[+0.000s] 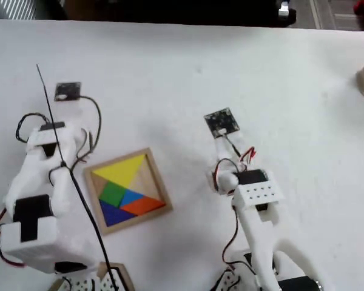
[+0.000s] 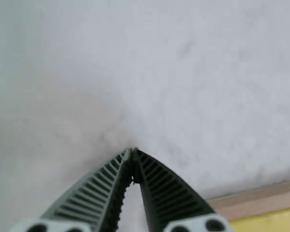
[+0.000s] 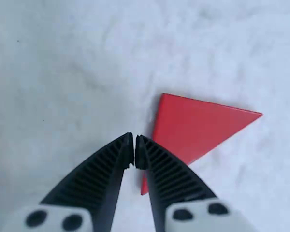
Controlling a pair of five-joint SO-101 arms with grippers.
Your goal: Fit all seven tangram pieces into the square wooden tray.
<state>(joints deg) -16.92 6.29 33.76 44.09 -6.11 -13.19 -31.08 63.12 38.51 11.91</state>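
Right claw [image 3: 135,145]: closed and empty, its tips together just beside one edge of the red triangle [image 3: 193,130].
Red triangle: lies flat on the white tabletop [image 3: 63,58], outside the tray and not gripped.
Wooden tray [image 1: 159,180]: sits between the two arms and holds yellow [image 1: 124,170], green, light blue, orange and dark blue pieces.
Left claw [image 2: 134,153]: closed and empty over bare tabletop, with the tray's rim near it.
Risk at the grasp: with the jaws closed, coming down probably shoves the flat triangle away instead of catching it. Such a thin piece may also slip from the ribbed fingers.
Risk at the tray: a tilted placement could ride up on seated pieces and lift them. The tray looks unanchored, so a bump from either claw may slide it.
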